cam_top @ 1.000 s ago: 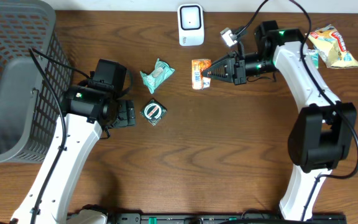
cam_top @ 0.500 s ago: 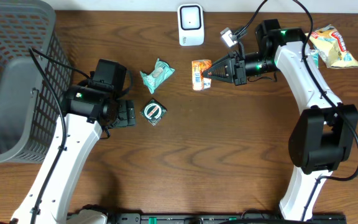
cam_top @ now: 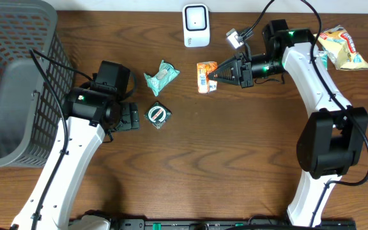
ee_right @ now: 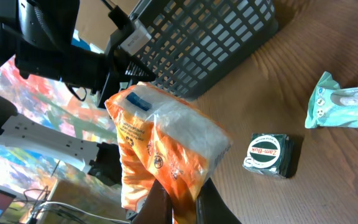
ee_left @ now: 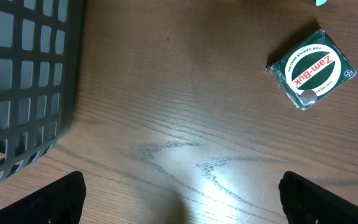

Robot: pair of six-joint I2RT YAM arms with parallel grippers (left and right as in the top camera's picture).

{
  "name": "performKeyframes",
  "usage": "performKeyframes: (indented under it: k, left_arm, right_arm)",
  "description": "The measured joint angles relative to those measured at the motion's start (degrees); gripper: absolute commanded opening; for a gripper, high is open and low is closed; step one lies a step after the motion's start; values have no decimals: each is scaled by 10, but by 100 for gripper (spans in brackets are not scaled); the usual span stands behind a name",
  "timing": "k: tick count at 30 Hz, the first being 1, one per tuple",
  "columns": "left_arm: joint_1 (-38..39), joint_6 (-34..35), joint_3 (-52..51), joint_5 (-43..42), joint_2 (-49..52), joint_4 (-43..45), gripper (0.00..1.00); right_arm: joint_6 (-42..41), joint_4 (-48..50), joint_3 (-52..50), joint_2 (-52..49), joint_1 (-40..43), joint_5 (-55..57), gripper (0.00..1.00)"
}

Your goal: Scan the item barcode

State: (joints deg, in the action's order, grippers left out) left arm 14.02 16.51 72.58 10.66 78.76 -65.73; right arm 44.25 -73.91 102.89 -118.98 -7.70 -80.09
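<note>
"What is the tabletop (cam_top: 235,160) made of?"
"Dark wood. It's smooth, the grain shows, and it has a soft sheen."
"The basket (cam_top: 18,108)?"
"Grey plastic, matt."
"And the orange packet (ee_right: 166,149)?"
"Crinkled plastic film, glossy. The green box (ee_left: 311,68) is glossy too."

the small green box (ee_left: 307,67) carries a white oval with a red band reading "zam-buk"; the finer print curving round the oval includes "for gentle healing". the same brand name shows on it in the right wrist view (ee_right: 268,154). print on the orange packet (ee_right: 160,143), teal packet (ee_right: 344,102) and snack bag (cam_top: 342,48) cannot be read.
</note>
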Motion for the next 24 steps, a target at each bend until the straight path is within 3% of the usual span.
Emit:
performKeyframes:
  k: [24]
  left_arm:
    - [0,0,0,0,0,0,98]
  right_arm:
    - [-1,5,0,0,-5,0,1]
